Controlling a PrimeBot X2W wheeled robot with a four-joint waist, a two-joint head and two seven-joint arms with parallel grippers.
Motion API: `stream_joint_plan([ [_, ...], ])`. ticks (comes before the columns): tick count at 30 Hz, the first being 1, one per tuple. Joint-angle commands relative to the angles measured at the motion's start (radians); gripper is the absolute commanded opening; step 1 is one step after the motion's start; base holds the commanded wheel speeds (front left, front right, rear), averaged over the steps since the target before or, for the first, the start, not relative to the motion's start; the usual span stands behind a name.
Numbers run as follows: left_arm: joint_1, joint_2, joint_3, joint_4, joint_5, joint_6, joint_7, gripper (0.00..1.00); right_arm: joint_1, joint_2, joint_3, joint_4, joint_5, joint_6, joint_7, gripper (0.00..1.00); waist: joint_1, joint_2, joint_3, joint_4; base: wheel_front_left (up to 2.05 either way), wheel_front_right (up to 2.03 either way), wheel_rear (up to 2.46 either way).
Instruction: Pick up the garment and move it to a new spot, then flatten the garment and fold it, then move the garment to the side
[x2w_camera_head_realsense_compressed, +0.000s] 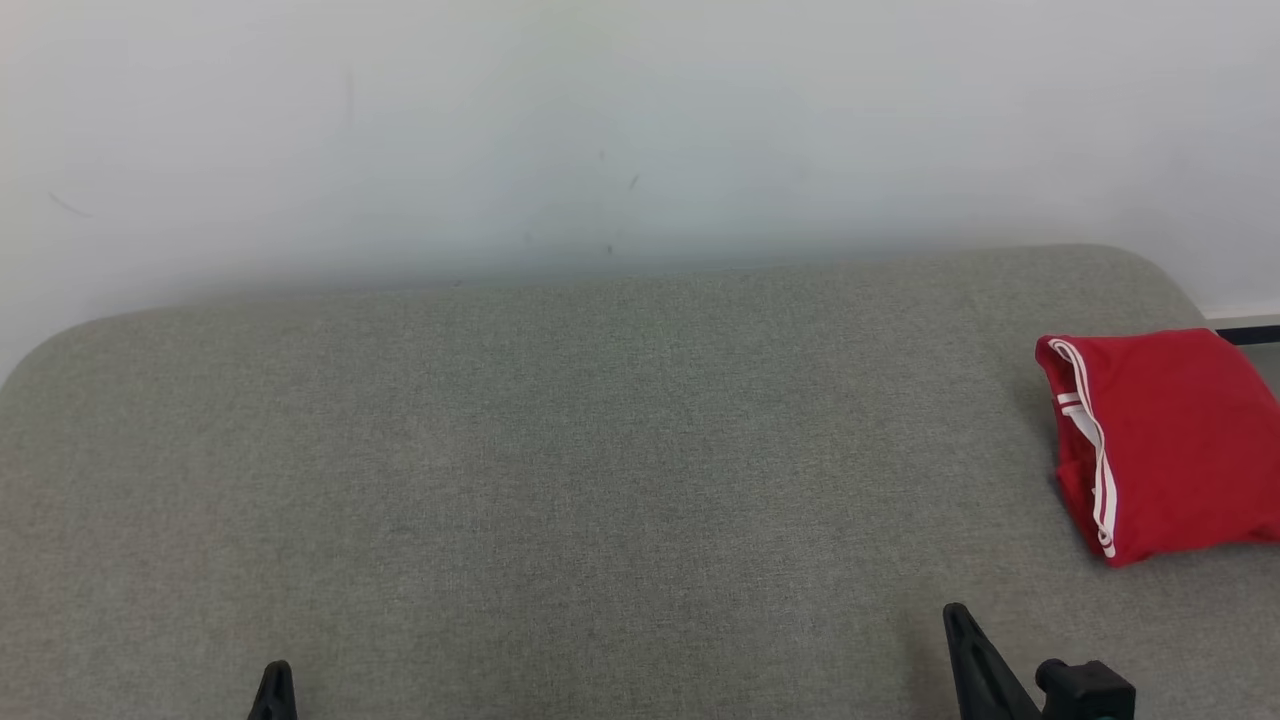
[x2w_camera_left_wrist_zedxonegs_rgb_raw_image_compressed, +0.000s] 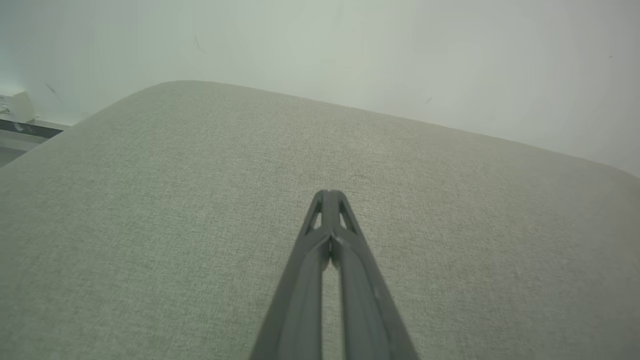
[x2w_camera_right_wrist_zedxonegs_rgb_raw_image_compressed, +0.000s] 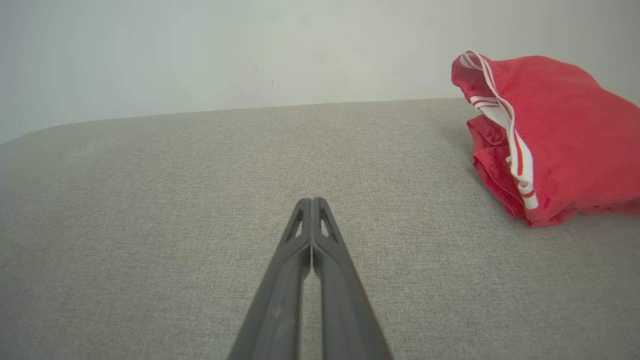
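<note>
Plainly, the folded red garment (x2w_camera_head_realsense_compressed: 1170, 440) lies at the right edge of the grey cushion (x2w_camera_head_realsense_compressed: 600, 450), farther off and to the right of the right gripper (x2w_camera_right_wrist_zedxonegs_rgb_raw_image_compressed: 311, 201), the nearer arm. That gripper and the left gripper (x2w_camera_left_wrist_zedxonegs_rgb_raw_image_compressed: 330, 192) are both pinched closed, empty.

The garment (x2w_camera_head_realsense_compressed: 1165, 440) is soft red cloth, matt, with a fine knit texture, edged with a smoother white band that carries thin red stripes. The padded surface (x2w_camera_head_realsense_compressed: 600, 450) is covered in coarse grey-green woven fabric, matt and slightly rough, its speckled weave plain to see. The wall (x2w_camera_head_realsense_compressed: 640, 120) is pale, smooth and matt, marked by a few small dark scuffs. The left gripper (x2w_camera_left_wrist_zedxonegs_rgb_raw_image_compressed: 330, 196) and the right gripper (x2w_camera_right_wrist_zedxonegs_rgb_raw_image_compressed: 311, 202) look like dark grey moulded plastic, mostly matt with a faint sheen.
</note>
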Motion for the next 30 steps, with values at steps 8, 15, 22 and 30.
stream_joint_plan([
  [8,-0.038,0.005,0.003,-0.011,-0.184,-0.007,0.045,0.0,-0.028,0.0,-0.024,-0.033,0.196,0.0,0.043,0.0,0.0,0.0,0.003,0.002,0.0,0.0,0.0],
  [15,-0.053,0.006,0.0,-0.013,-0.307,-0.012,0.074,0.0,-0.036,0.0,-0.038,-0.047,0.329,0.0,0.074,0.0,0.0,0.0,0.005,0.004,0.0,0.0,0.0],
  [22,-0.068,0.007,-0.001,-0.013,-0.42,-0.016,0.103,0.0,-0.043,0.0,-0.052,-0.059,0.451,0.0,0.103,0.0,0.0,0.0,0.007,0.005,0.0,0.0,0.0],
  [30,-0.084,0.009,-0.002,-0.012,-0.539,-0.02,0.134,0.0,-0.05,0.0,-0.066,-0.071,0.579,-0.001,0.133,0.0,-0.0001,0.0,0.01,0.007,0.0,0.0,0.0],
])
